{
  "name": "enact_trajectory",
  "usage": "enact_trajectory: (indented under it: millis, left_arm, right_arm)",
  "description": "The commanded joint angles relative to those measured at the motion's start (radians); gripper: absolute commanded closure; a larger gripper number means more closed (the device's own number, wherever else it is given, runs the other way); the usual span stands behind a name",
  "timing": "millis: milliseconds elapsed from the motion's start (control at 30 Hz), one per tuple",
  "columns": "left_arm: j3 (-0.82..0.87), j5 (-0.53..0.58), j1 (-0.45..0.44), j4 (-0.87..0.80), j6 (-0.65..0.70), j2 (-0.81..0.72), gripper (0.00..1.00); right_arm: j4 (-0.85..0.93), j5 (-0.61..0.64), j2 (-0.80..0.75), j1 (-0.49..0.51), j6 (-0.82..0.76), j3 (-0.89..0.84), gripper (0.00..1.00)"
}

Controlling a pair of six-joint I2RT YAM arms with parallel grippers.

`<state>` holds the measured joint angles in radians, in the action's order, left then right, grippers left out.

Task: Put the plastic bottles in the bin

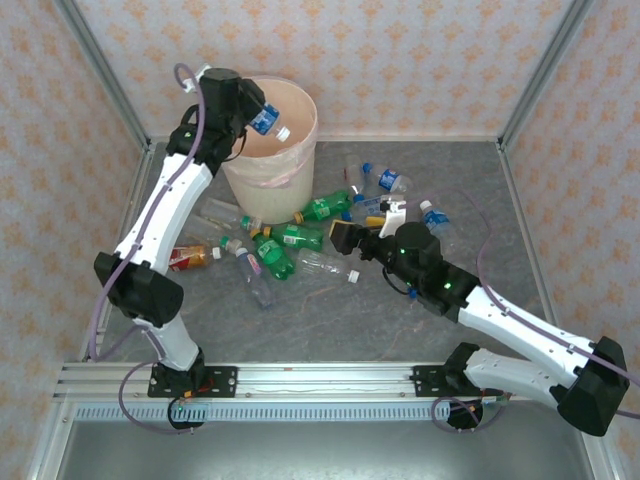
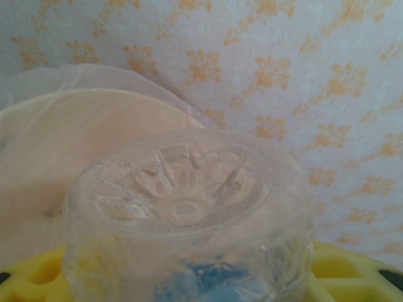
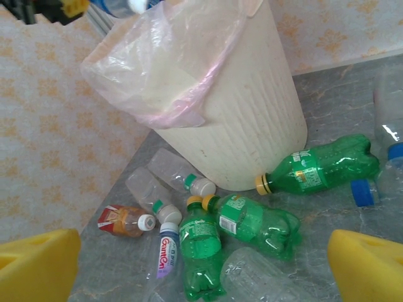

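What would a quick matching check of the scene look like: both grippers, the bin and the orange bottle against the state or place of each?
Things:
1. left gripper
2. right gripper
3. bin
4. orange bottle

States or places:
A. open, holding nothing
B. lying left of the green bottles
C. shut on a clear bottle above the bin's mouth
D. upright, pink liner folded over the rim

Pairs: 1-C, 2-A, 3-D, 4-B
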<state>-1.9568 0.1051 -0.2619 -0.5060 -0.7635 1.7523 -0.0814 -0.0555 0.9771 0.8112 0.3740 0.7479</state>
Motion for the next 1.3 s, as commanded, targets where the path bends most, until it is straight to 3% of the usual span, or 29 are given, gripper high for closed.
enact_trajectory:
  millis: [0, 233, 333, 600, 767, 933, 1167, 1267]
  left_arm:
    - [-0.105, 0.132, -0.033, -0.073, 0.168, 0.035, 0.45]
    - [-0.135, 0.452, -0.167, -0.057, 0.474, 0.079, 0.43]
    - [-0.107, 0.526, -0.208, -0.025, 0.556, 0.086, 0.42]
    - [-0.099, 0.477, -0.216, -0.045, 0.560, 0.092, 0.33]
    - [-0.098, 0.436, -0.215, -0.060, 0.548, 0.069, 0.20]
    - [-0.091, 0.401, -0.215, -0.086, 0.515, 0.030, 0.01]
    - [0.047, 0.368, -0.216, -0.071, 0.467, -0.124, 0.01]
    - [0.150, 0.367, -0.214, -0.056, 0.443, -0.222, 0.01]
  right_arm:
    - [0.009, 0.043, -0.005, 0.018, 0.005, 0.046, 0.00]
    - [0.011, 0.054, 0.025, 0.038, 0.008, 0.058, 0.00]
    - [0.008, 0.056, 0.031, 0.041, 0.010, 0.062, 0.00]
    - [0.029, 0.077, 0.027, 0.046, 0.002, 0.068, 0.00]
    - [0.037, 0.092, 0.014, 0.046, -0.002, 0.064, 0.00]
    - [0.034, 0.085, 0.012, 0.047, -0.003, 0.065, 0.00]
    - [0.017, 0.079, 0.018, 0.048, 0.002, 0.066, 0.00]
    - [-0.002, 0.149, 0.020, 0.048, 0.050, 0.050, 0.00]
